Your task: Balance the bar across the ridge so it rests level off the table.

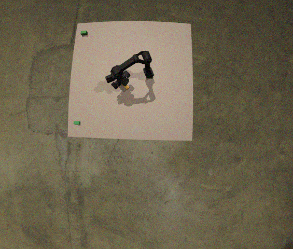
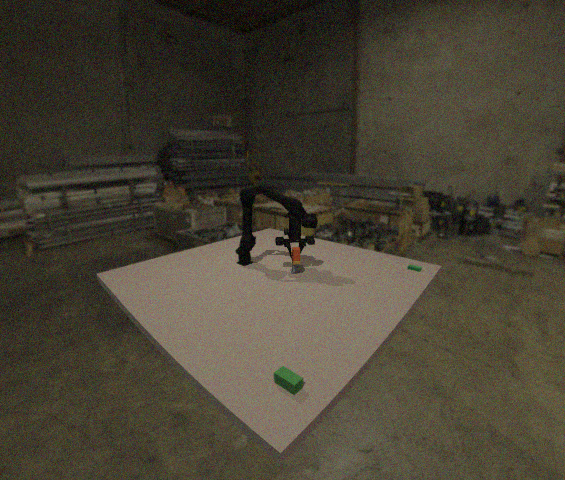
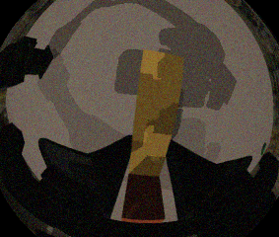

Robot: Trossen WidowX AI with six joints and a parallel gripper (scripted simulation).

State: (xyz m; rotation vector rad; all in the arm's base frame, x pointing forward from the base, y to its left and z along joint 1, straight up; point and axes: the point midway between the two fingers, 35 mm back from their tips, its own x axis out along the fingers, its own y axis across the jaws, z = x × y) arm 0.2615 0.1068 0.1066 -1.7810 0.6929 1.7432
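Note:
My gripper is shut on the bar. The bar looks yellow, with a dark red part at the bottom of the wrist view and an orange face in the exterior view. Its yellow part sticks out beyond the fingers. A small grey-blue thing, seemingly the ridge, stands on the table right under the bar in the exterior view. It is hidden in the top view and the wrist view. I cannot tell whether the bar touches it or is level.
One green block lies near a corner of the pale table. Another green block lies near another corner. Both are far from the gripper. The arm's shadows fall around the bar.

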